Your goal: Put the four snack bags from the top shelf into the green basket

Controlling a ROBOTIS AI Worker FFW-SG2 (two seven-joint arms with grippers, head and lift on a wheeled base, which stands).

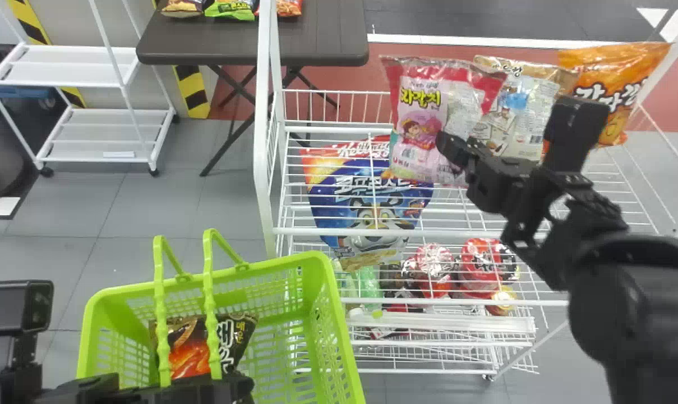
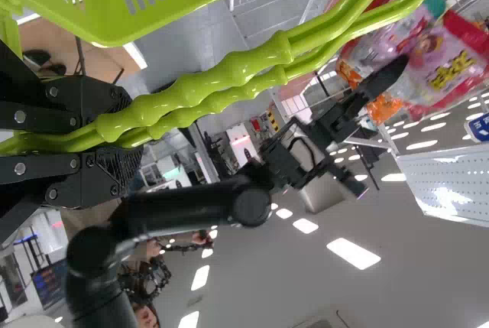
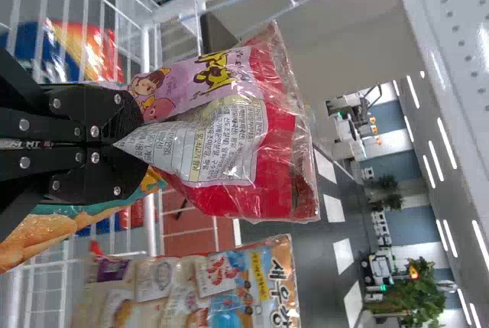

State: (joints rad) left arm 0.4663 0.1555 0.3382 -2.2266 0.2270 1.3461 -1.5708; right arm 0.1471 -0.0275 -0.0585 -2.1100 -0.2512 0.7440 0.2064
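**Pink snack bag pinched by the right tool, upright over the wire rack**

The pink snack bag (image 1: 420, 106) stands roughly upright, its long axis running from lower edge to top seal with a slight lean, its character panel and its printed back panel both showing. The right tool (image 1: 457, 150) is closed on it low down, bunching the film into a crease between the fingers.

Nearest edges are the rack's white front rail (image 1: 406, 232) and its left post (image 1: 263, 140), both between the bag and the green basket (image 1: 316, 256). In the head view the beige snack bag (image 1: 521, 98) is overlapped by the pink one; in the right wrist view a gap parts them. The orange snack bag (image 1: 613, 73) is to the right of the beige one. The blue tiger bag (image 1: 367, 207) shows through the wires, with red packages (image 1: 482, 266) lower in the rack.

The basket, just beside the rack's left end, holds a black-and-red snack bag (image 1: 187, 353), long axis toward the far rim, under the handles (image 1: 210, 292). The left tool (image 1: 239, 386) is closed around these handles.
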